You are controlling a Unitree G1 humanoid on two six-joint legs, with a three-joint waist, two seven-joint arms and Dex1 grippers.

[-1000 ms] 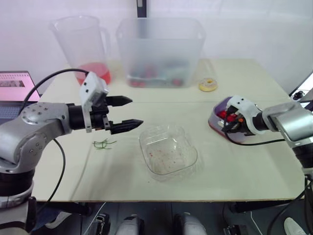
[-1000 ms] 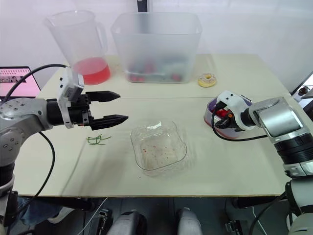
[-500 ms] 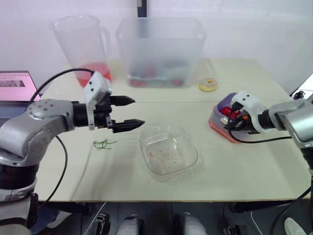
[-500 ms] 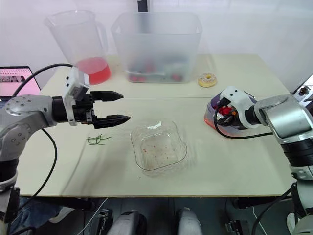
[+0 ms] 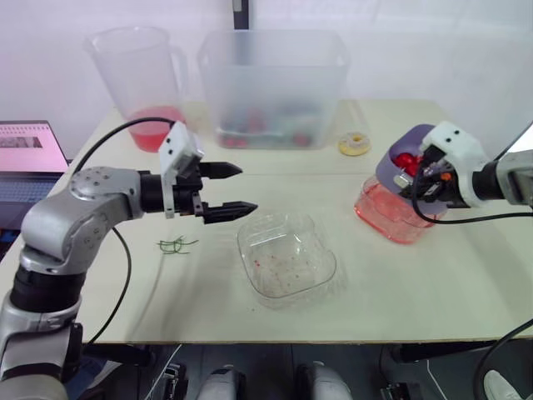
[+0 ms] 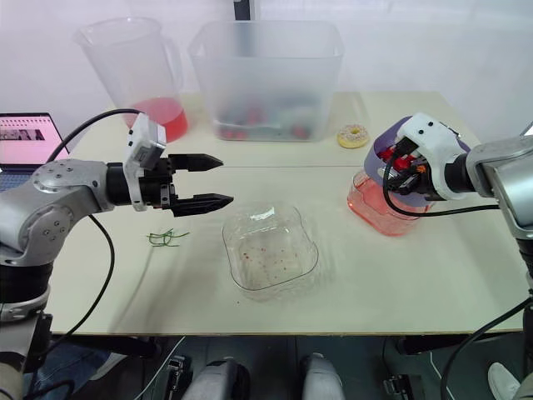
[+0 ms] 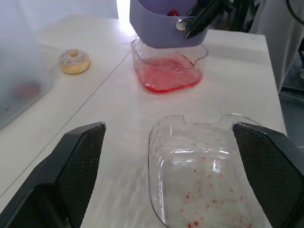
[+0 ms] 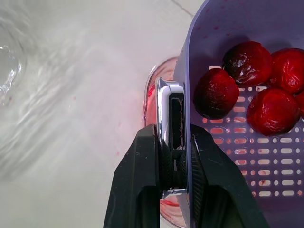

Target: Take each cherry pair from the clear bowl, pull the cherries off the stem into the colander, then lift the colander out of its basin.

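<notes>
My right gripper (image 5: 426,173) is shut on the metal handle of the purple colander (image 5: 399,156), which hangs tilted just above its clear basin (image 5: 390,213) of red liquid. Several dark red cherries (image 8: 247,85) lie in the colander (image 8: 228,28), and the right gripper (image 8: 173,134) pinches its handle at the rim. The clear bowl (image 5: 286,257) sits mid-table, holding only red specks. My left gripper (image 5: 246,188) hovers open just left of the bowl, nothing between its fingers. Green stems (image 5: 176,244) lie on the table below it.
A pitcher (image 5: 141,75) with red liquid and a large translucent bin (image 5: 273,83) stand at the back. A small donut (image 5: 355,144) lies behind the basin. A laptop (image 5: 25,158) sits at the far left edge.
My right gripper has raised the colander up out of the basin, which is still partly covered by it. The left gripper has drifted slightly right, still open.
</notes>
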